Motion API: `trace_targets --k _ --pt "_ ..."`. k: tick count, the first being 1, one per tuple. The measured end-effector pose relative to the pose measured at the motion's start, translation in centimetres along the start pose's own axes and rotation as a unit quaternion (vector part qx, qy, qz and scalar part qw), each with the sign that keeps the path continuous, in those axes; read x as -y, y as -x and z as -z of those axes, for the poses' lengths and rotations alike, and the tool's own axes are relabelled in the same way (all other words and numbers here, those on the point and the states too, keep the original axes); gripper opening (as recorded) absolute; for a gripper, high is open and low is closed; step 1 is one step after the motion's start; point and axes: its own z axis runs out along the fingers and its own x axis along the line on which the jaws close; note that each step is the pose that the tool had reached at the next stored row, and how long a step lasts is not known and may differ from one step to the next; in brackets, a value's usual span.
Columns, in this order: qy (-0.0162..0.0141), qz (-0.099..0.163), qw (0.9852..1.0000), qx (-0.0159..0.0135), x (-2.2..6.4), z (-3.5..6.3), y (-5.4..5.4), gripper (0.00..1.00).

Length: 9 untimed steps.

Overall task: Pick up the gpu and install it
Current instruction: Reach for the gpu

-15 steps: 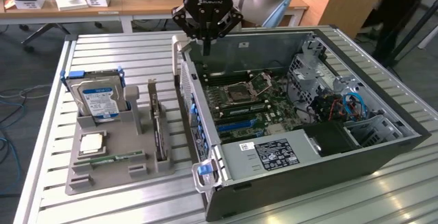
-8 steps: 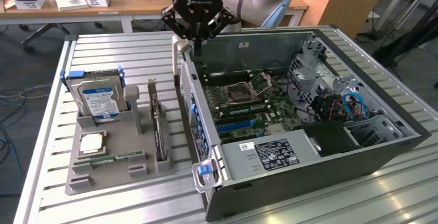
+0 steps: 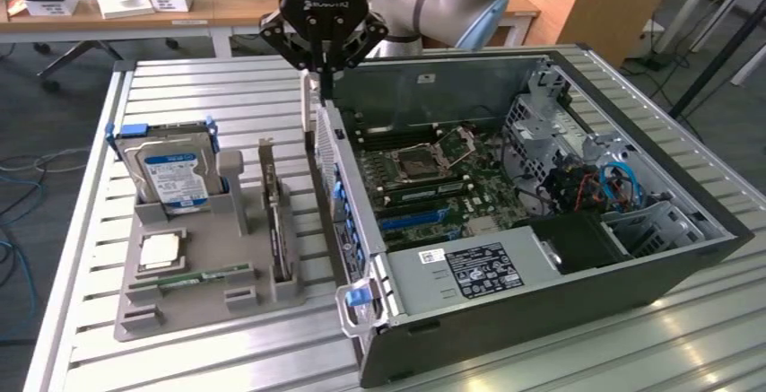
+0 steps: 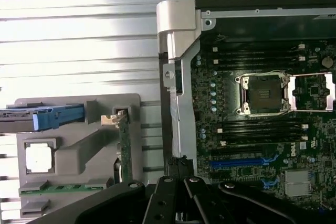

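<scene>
The gpu [image 3: 278, 222] is a thin dark card standing on edge in the grey holder [image 3: 204, 307], left of the open computer case [image 3: 515, 195]. In the wrist view the gpu [image 4: 125, 150] shows as a narrow green edge with its silver bracket at one end. My gripper [image 3: 322, 75] hangs shut and empty above the far end of the case's left wall, past the far end of the card and well above it. Its black linkage [image 4: 178, 203] shows in the wrist view. The motherboard [image 4: 262, 103] lies inside the case with a blue slot [image 4: 236, 162].
A silver hard drive [image 3: 178, 172] with a blue-white label stands at the holder's far end. A processor chip [image 3: 160, 250] and a green memory stick [image 3: 197, 277] lie near its front. A wooden desk [image 3: 143, 6] with boxes stands behind the slatted metal table [image 3: 179, 82].
</scene>
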Motion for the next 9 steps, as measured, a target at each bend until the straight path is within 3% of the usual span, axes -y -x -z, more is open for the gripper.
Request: trace_targets --k 9 --pt "0.0 0.0 1.0 0.0 0.03 -0.08 -2.5 0.1"
